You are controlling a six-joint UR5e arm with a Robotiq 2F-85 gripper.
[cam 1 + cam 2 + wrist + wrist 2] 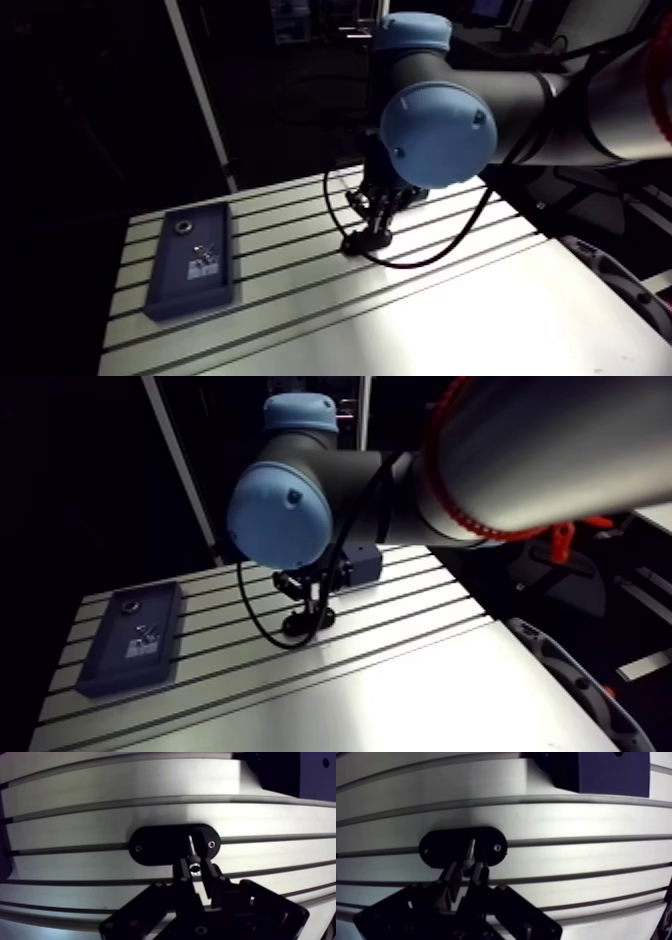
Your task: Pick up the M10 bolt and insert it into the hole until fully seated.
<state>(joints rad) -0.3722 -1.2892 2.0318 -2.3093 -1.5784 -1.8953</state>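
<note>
Gripper (pixel 194 872) is clenched on the M10 bolt (pixel 191 853), which points tip-down at the black oval plate (pixel 155 847) on the surface (pixel 100 817), near the plate's middle. I can see the hole itself in the top of the blue block, at the top right. I'd say lift the bolt clear of the plate, carry it over to the hole, go down slowly, and only let go once it's fully seated there.

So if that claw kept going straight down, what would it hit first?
Probably the black oval plate: the bolt pinched in the gripper points at its middle, tip close above or touching; depth is unclear.
</note>
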